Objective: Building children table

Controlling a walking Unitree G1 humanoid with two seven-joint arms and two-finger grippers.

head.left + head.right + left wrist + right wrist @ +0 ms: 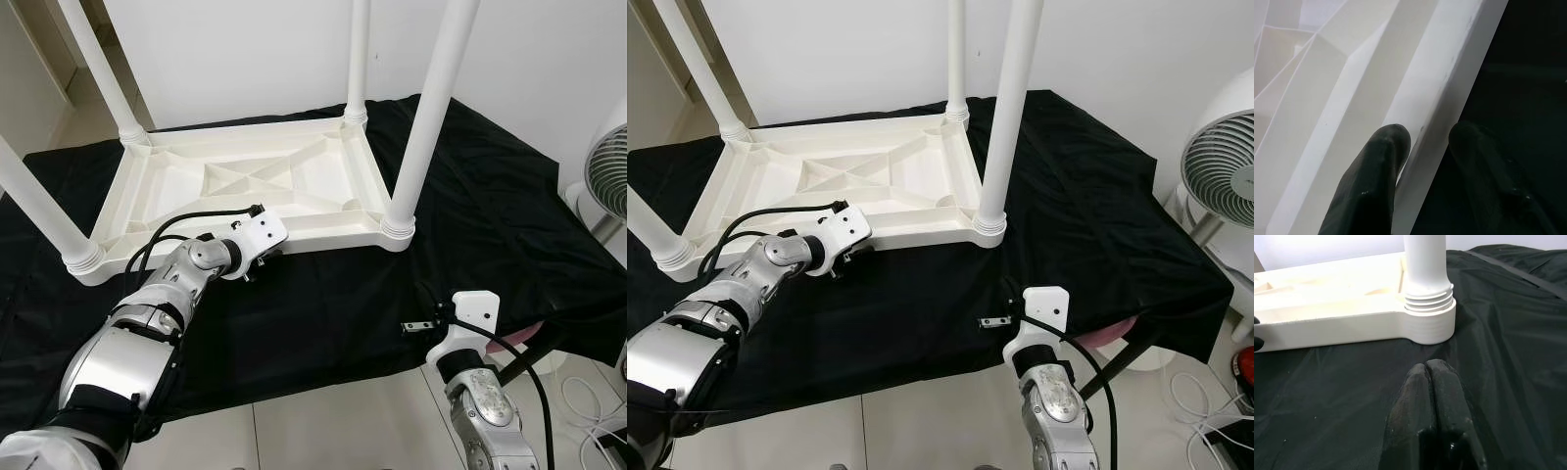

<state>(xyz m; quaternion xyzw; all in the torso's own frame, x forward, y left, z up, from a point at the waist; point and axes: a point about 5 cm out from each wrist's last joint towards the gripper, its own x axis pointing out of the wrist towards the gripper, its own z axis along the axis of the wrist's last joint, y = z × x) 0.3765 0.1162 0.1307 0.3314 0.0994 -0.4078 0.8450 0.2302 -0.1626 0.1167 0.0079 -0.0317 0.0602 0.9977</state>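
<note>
Lying upside down on the black cloth-covered work surface [470, 225], the white ribbed plastic children's tabletop [245, 186] already carries four white round plastic legs, among them the front-left leg [39, 211] and the front-right leg [431, 108], all pointing up, so the assembly looks nearly finished and the step in hand appears to be taking hold of the table to shift or turn it. On the left, the left gripper [1422, 142] reaches to the tabletop's near edge, its two black fingers [1386, 161] apart and straddling the white rim, one inside and one outside, not visibly pinching it. Further right, the right gripper [1431, 377] hovers low over the cloth just short of the front-right leg's threaded collar [1427, 303], fingers pressed together and holding nothing. Next, I judge, the left fingers must close on the rim while the right arm finds a matching hold, since lifting by one edge could tip the legs.
</note>
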